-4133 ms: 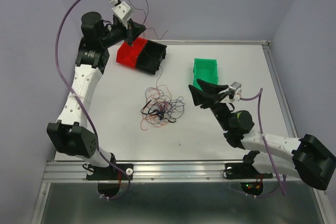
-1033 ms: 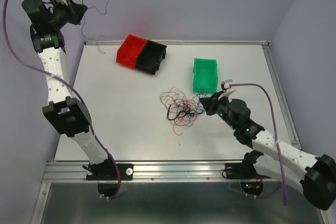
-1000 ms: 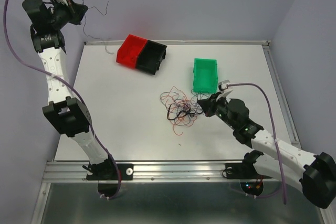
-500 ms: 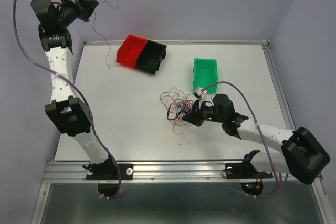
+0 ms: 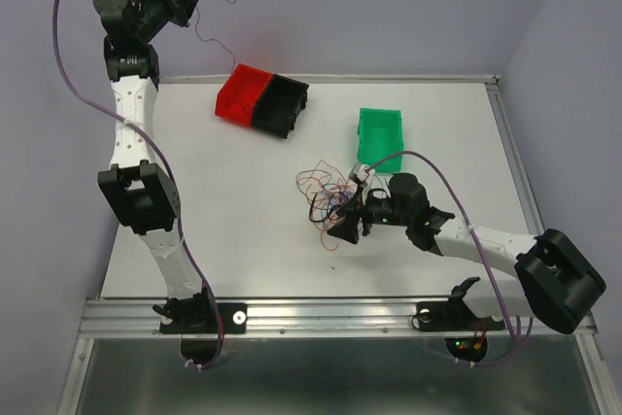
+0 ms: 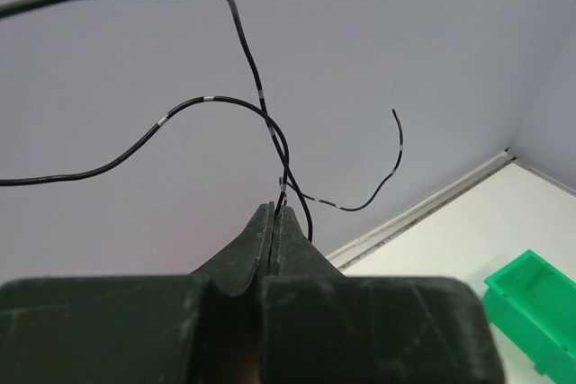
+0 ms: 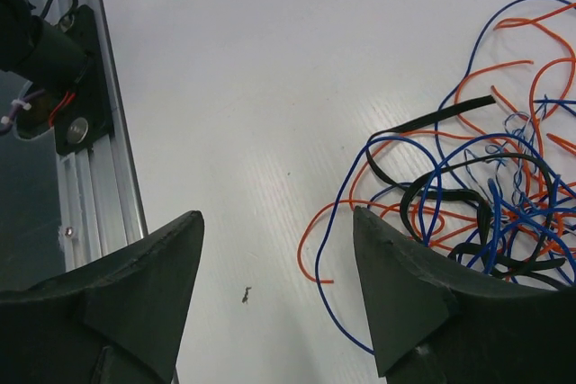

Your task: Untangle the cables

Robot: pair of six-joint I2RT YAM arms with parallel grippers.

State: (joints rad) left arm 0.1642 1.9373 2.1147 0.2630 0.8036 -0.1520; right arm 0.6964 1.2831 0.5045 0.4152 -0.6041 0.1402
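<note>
We log the left jaws pinched shut on one black cable [image 6: 205, 99], held high off the table [image 5: 224, 211], beyond its 11 o'clock corner; the strand's ends curl free in the air. The other cables [image 5: 328, 203], red, orange, blue and black, lie tangled near the table's centre. The right jaws stand wide, gripping nothing, low at the tangle's 5 o'clock edge. A green bin [image 5: 379, 135] sits at 1 o'clock of the tangle. A red bin [image 5: 241, 94] and a black bin [image 5: 284, 104], touching, are at 11 o'clock.
</note>
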